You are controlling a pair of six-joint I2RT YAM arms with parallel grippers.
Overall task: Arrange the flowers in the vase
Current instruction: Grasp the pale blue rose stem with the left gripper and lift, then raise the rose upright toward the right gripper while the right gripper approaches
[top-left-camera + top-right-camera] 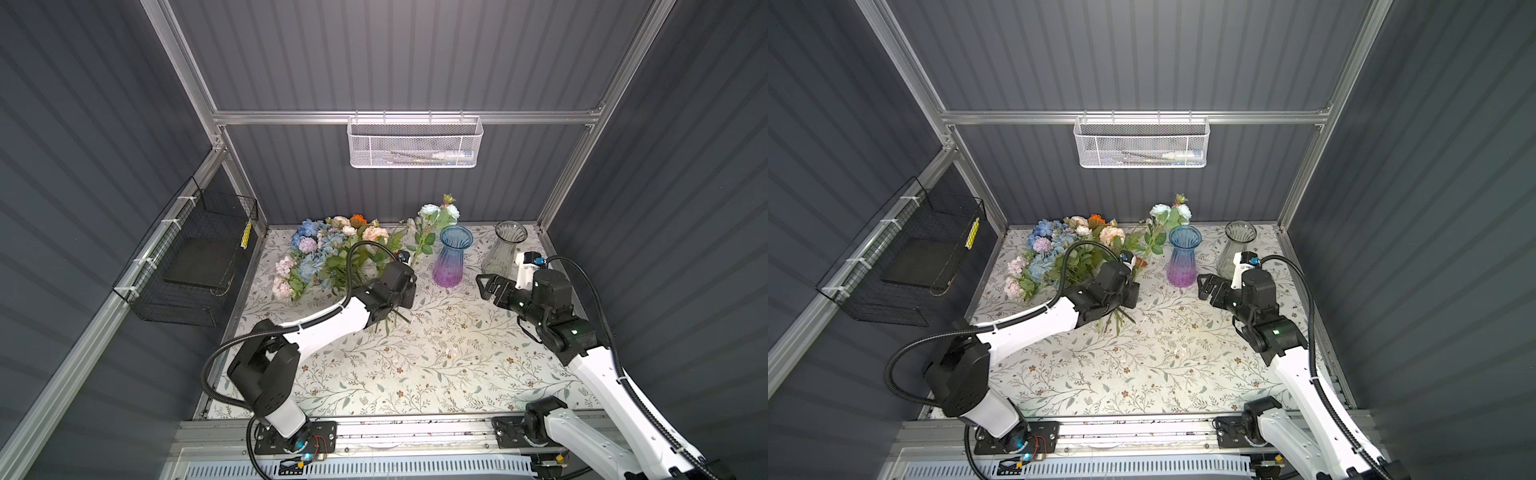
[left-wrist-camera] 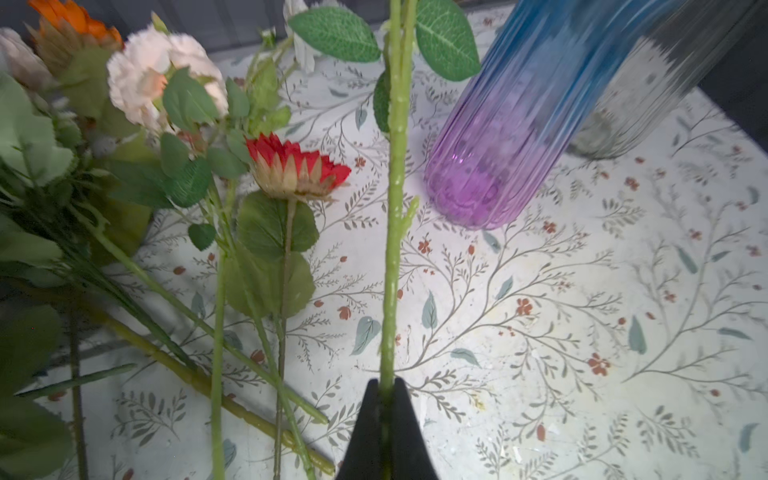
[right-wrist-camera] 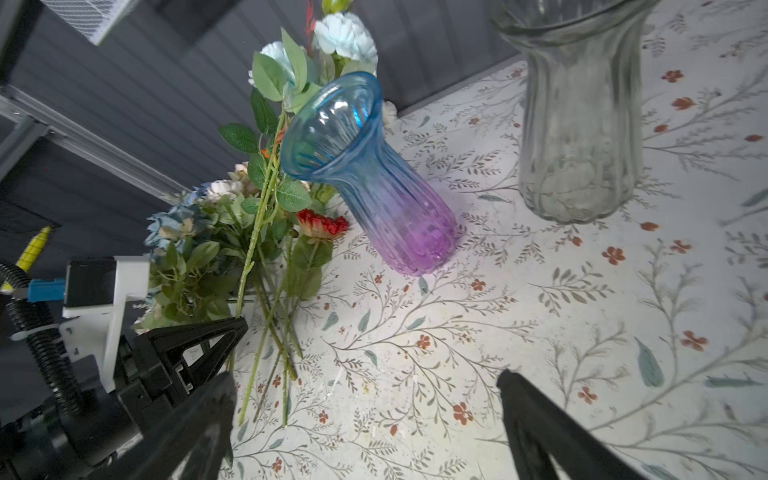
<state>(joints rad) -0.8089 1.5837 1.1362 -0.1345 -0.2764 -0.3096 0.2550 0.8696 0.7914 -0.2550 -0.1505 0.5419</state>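
Your left gripper pinches a stem pointing at the back wall; blue-purple vase stands just rightward; right gripper gapes empty.

The flowers, blue hydrangeas with peach, cream, lilac, orange and red heads, are being seen heaped at the far left of the tablecloth, stems pointing forward. One pale-blue-headed stem is being held raised and leaning, clamped low by the left gripper, just beside the blue-to-purple vase. That vase and the clear glass vase are being seen upright and empty.
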